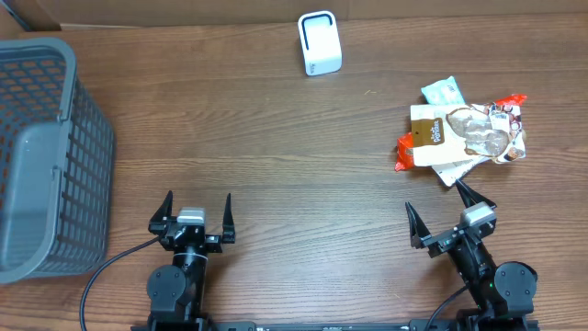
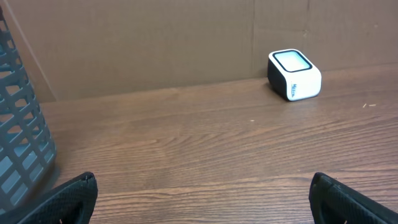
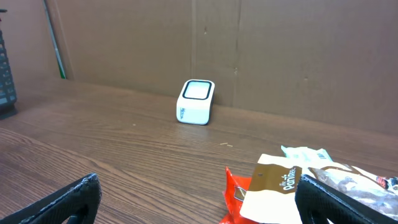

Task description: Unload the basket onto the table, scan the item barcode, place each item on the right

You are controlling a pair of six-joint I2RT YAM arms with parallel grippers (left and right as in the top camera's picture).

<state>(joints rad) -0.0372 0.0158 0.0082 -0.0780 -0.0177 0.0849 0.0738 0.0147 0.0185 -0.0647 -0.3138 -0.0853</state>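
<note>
Our left gripper [image 1: 198,199] and right gripper [image 1: 434,197] are both wide open and hold nothing.
The pile of snack packets [image 1: 464,136] lies just ahead of the right gripper, and the white scanner [image 1: 320,43] stands at the far side of the table [image 1: 276,147], well apart from the pile.

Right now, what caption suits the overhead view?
Left end effector and right end effector open; snack packets right, scanner behind, basket left.

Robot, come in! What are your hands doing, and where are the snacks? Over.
Left gripper open, empty. Right gripper open, empty, near the snack packets. Barcode scanner at far edge, nothing between it and packets.
</note>
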